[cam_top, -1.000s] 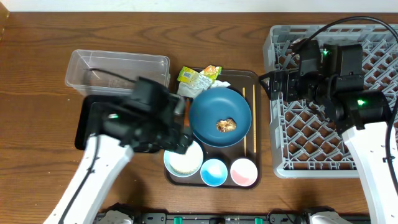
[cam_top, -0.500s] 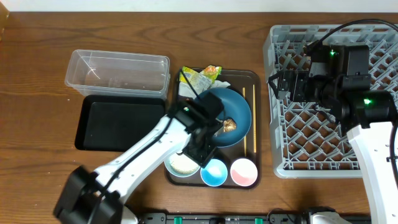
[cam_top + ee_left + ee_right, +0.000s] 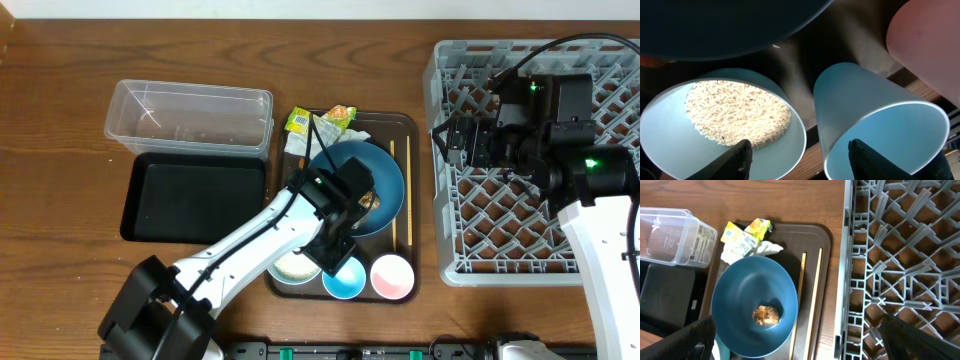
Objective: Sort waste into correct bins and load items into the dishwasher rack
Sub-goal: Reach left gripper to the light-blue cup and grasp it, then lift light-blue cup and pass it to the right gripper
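Observation:
My left gripper (image 3: 336,250) is open and empty, low over the gap between the white bowl (image 3: 288,266) of rice and the light-blue cup (image 3: 346,281). In the left wrist view its fingers (image 3: 802,161) straddle the bowl's rim (image 3: 790,155) and the cup (image 3: 880,120). The pink cup (image 3: 392,276) stands to the right. The dark-blue plate (image 3: 385,165) holds the brown lump (image 3: 766,315). Wrappers (image 3: 320,120) and napkin (image 3: 740,251) lie behind it, chopsticks (image 3: 408,190) beside it. My right gripper (image 3: 450,140) is open over the grey rack's (image 3: 600,250) left edge.
The clear tub (image 3: 190,92) and the black bin (image 3: 190,200) sit left of the dark-brown tray (image 3: 405,125), both seemingly empty. My left arm crosses the tray's front left corner and covers part of the plate.
My left arm swung right from over the black bin onto the tray and settled over the bowl and the blue cup. The right arm has barely moved.

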Controlling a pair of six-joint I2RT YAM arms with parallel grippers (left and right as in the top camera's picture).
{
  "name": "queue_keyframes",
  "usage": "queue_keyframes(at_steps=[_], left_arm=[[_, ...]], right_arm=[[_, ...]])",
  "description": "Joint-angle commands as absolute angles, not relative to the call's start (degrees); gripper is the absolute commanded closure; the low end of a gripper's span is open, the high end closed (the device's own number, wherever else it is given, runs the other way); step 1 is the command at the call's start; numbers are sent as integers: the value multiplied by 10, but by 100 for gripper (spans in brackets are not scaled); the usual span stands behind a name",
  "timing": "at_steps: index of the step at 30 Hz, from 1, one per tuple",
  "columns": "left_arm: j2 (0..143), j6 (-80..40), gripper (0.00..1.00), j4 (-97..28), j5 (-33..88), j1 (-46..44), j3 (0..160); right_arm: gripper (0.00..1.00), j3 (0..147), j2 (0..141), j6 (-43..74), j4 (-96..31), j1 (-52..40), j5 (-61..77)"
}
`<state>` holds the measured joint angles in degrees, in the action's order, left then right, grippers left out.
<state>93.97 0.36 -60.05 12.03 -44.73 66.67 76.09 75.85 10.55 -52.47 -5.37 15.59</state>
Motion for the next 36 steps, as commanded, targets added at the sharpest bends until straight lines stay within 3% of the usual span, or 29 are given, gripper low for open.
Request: queue_keyframes(at_steps=[1,7,11,13,21,28,32,36], left_arm=[[933,26,39,-590,119,-462,652],[938,15,58,-562,103,-483,619],[936,12,85,-562,102,-483,629],[935,12,94,-566,101,-482,635],[901,13,94,-602,94,-470,705],[861,15,94,-626,89,-388,801],[857,15,94,-578,204,-321,827],[857,15,94,-521,361,-230,827]], right_arm=[[1,771,757,115,-524,-49,152],[1,771,757,115,-529,-49,148],[1,771,757,115,-529,-49,148],[1,771,757,115,-529,-49,148],[1,771,757,115,-530,-49,148],[1,771,757,116,-528,-49,148],[1,771,757,137,-515,-49,157],[5,771,757,91,-500,-49,265]])
